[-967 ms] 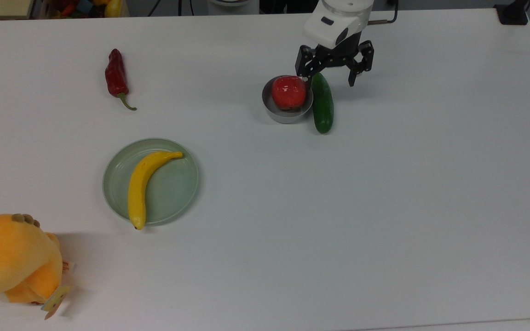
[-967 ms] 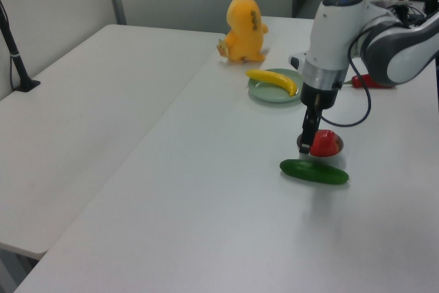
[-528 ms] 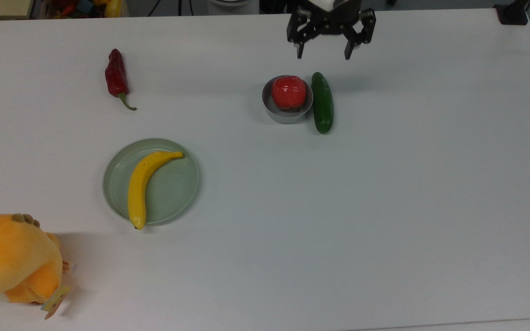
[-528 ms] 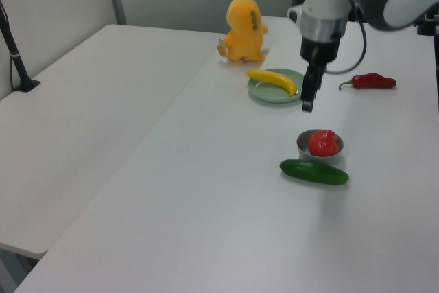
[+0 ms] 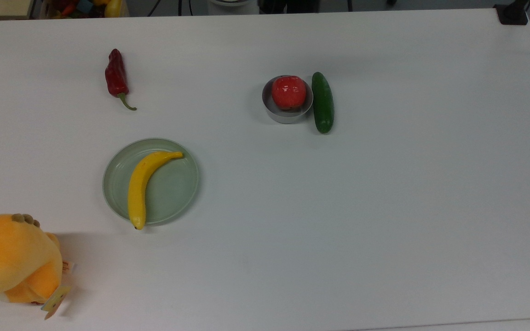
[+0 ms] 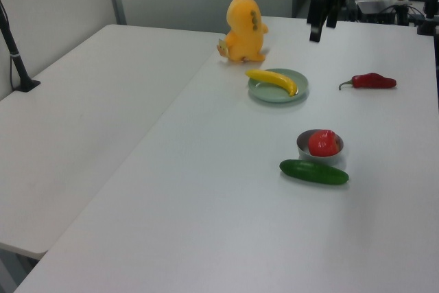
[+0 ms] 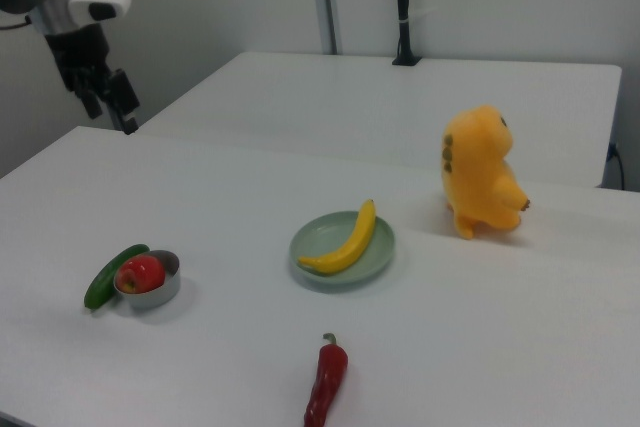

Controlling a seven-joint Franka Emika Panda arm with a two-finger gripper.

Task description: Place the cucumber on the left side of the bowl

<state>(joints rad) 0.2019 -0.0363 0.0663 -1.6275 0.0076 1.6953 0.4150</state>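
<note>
The dark green cucumber (image 5: 323, 103) lies flat on the white table, right against the top view's right side of the small metal bowl (image 5: 275, 113). A red apple (image 5: 288, 92) sits in the bowl. In the left view the cucumber (image 6: 314, 171) lies in front of the bowl (image 6: 302, 146); in the right view the cucumber (image 7: 112, 275) is on the bowl's (image 7: 164, 294) left. My gripper (image 6: 322, 27) hangs open and empty high above the table, well away from both. In the right view the gripper (image 7: 110, 112) is at the upper left.
A pale green plate (image 5: 180, 202) holds a banana (image 5: 143, 184). A dark red chili pepper (image 5: 117, 78) lies at the top view's upper left. An orange plush toy (image 5: 12, 259) sits at the top view's lower left corner. A black post (image 7: 402, 7) stands on the adjoining table.
The gripper has risen from just above the cucumber and bowl and pulled back, leaving the top view. The cucumber, bowl and apple have stayed in place.
</note>
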